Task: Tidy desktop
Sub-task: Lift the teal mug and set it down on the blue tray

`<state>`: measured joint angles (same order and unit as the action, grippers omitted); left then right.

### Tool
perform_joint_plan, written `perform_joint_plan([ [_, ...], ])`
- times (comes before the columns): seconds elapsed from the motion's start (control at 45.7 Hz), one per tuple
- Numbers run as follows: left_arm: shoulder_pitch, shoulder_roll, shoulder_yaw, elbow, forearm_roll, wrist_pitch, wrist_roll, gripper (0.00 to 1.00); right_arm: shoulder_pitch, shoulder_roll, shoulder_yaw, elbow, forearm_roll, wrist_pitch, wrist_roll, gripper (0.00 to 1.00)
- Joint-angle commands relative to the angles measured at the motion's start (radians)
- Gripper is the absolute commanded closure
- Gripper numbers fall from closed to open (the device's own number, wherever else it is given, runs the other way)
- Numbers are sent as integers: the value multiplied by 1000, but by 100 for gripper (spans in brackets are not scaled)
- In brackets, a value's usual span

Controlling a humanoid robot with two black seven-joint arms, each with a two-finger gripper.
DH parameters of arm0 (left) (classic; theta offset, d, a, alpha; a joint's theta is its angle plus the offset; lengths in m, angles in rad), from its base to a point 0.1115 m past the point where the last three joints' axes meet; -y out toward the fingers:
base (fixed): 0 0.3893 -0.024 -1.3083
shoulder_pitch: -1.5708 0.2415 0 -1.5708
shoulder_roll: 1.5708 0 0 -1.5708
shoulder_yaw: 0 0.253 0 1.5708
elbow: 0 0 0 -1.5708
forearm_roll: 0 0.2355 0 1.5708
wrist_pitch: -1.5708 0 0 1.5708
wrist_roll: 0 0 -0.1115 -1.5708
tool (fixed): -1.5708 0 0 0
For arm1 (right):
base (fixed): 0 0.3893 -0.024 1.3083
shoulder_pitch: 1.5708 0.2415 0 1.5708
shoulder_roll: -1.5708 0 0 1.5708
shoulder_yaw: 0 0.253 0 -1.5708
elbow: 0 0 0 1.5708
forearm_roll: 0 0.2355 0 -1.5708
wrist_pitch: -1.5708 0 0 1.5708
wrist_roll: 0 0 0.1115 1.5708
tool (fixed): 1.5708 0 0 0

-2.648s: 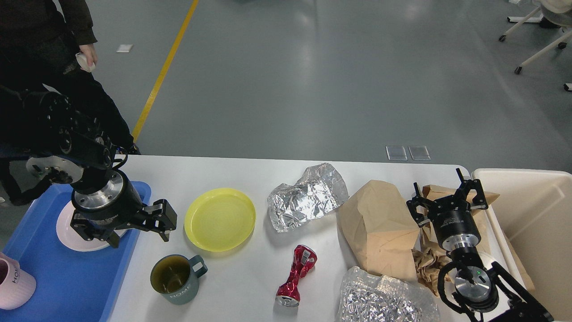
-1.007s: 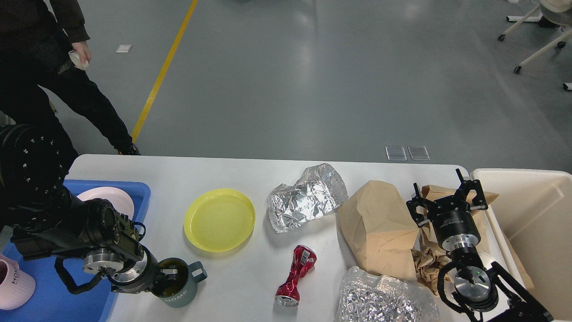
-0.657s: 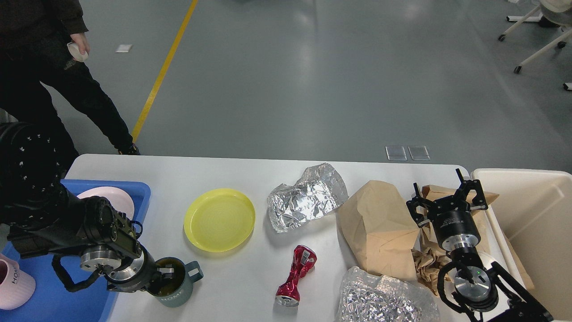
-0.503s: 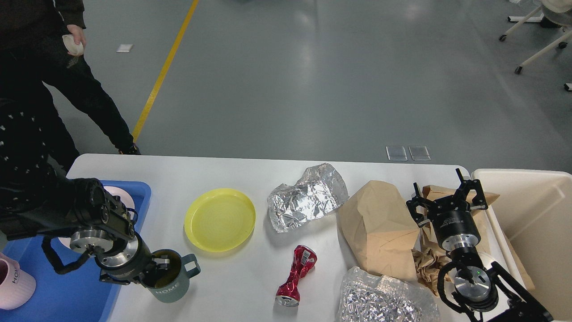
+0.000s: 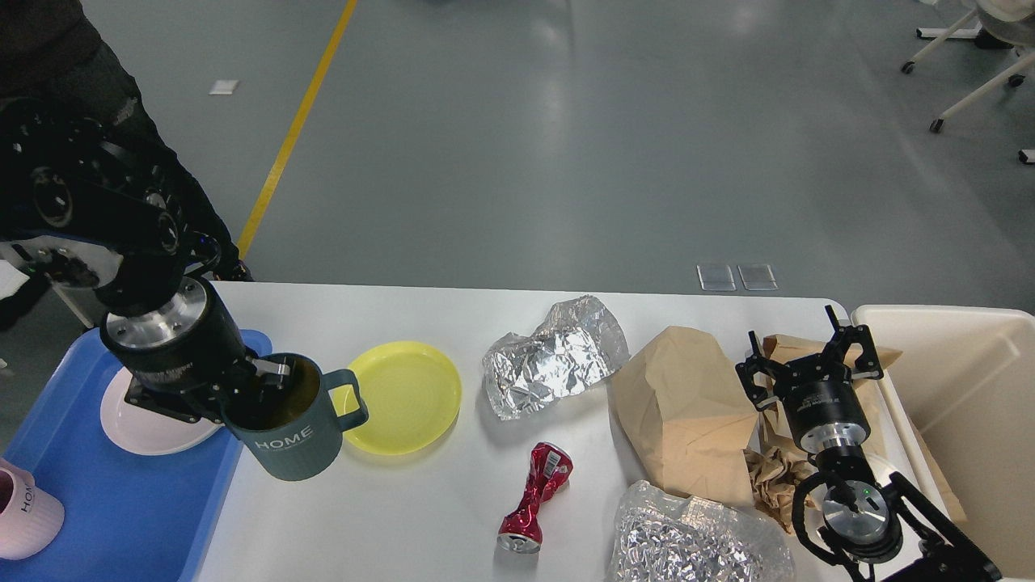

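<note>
The white desktop (image 5: pixel 453 501) holds a yellow plate (image 5: pixel 404 396), crumpled foil (image 5: pixel 554 356), a crushed red can (image 5: pixel 534 501), a brown paper bag (image 5: pixel 687 412) and a second foil wad (image 5: pixel 695 541). My left gripper (image 5: pixel 263 384) is shut on the rim of a dark green "HOME" mug (image 5: pixel 295 420) and holds it lifted above the desktop's left edge, beside the blue tray (image 5: pixel 121 517). My right gripper (image 5: pixel 808 356) is open and empty above crumpled brown paper (image 5: pixel 772 477) at the right.
The blue tray holds a pink-white plate (image 5: pixel 137 416) and a pink mug (image 5: pixel 24 513). A cream bin (image 5: pixel 970 404) stands at the right edge. A person in dark clothes (image 5: pixel 73 48) stands behind the left corner.
My left gripper went down to the green mug, closed on its rim and has lifted it up and to the left. The right arm has not moved.
</note>
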<state>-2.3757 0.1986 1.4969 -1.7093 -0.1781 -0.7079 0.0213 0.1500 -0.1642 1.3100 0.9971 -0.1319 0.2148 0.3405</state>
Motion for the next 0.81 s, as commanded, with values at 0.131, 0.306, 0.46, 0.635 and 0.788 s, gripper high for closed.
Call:
perform_joint_plan([
  [0.131,-123,-30,29,-41,0,-74,-40,100,0,0,0,0,0,0,0,0],
  [0.306,-100,-5,88,-21,37,-36,-43,100,0,0,0,0,0,0,0,0],
  [0.46,10,142,95,16,150,99,-72,100,-1,0,0,0,0,0,0,0],
  [0.635,232,350,71,174,308,122,-80,100,-1,0,0,0,0,0,0,0],
  [0.788,485,496,-39,353,423,122,-72,100,0,0,0,0,0,0,0,0],
])
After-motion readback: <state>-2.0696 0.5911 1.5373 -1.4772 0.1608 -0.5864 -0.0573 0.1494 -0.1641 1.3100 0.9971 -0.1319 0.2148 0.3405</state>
